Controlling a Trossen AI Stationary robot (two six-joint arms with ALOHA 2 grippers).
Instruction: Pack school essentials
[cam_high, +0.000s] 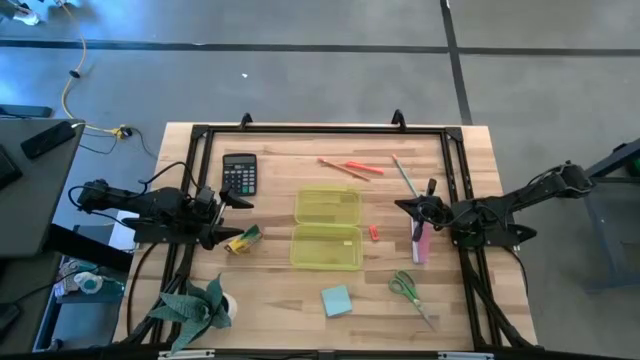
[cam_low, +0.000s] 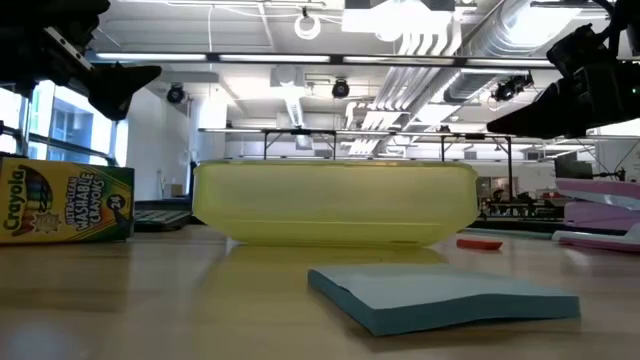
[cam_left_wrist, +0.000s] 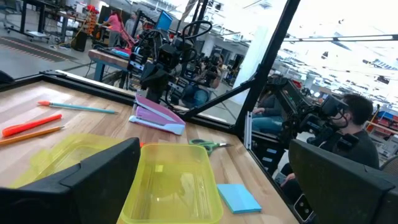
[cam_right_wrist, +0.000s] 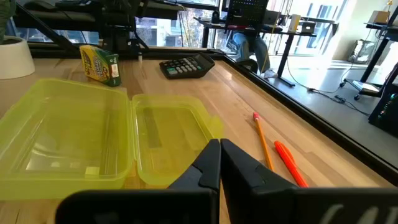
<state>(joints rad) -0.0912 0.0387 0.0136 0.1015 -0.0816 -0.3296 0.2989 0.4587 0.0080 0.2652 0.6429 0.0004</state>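
The open translucent yellow case (cam_high: 327, 226) lies mid-table. Around it on the wood lie the crayon box (cam_high: 243, 240), the light blue sticky-note pad (cam_high: 336, 300), the green-handled scissors (cam_high: 408, 290), an orange pencil, a red-orange pen, a thin green pencil (cam_high: 404, 176) and a tiny red eraser (cam_high: 373, 232). My left gripper (cam_high: 238, 217) hovers open at the left, above the crayon box and pointing level toward the case (cam_left_wrist: 174, 180). My right gripper (cam_high: 403, 207) hovers shut at the right, pointing at the case (cam_right_wrist: 155, 134), with the orange pencil and red-orange pen beside it.
A black calculator (cam_high: 239, 173) lies at the far left and a pink stapler (cam_high: 420, 243) under the right arm. A potted plant (cam_high: 203, 306) stands at the near left corner. A black frame (cam_high: 320, 130) runs along the table's far and side edges. People sit beyond the table (cam_left_wrist: 348, 124).
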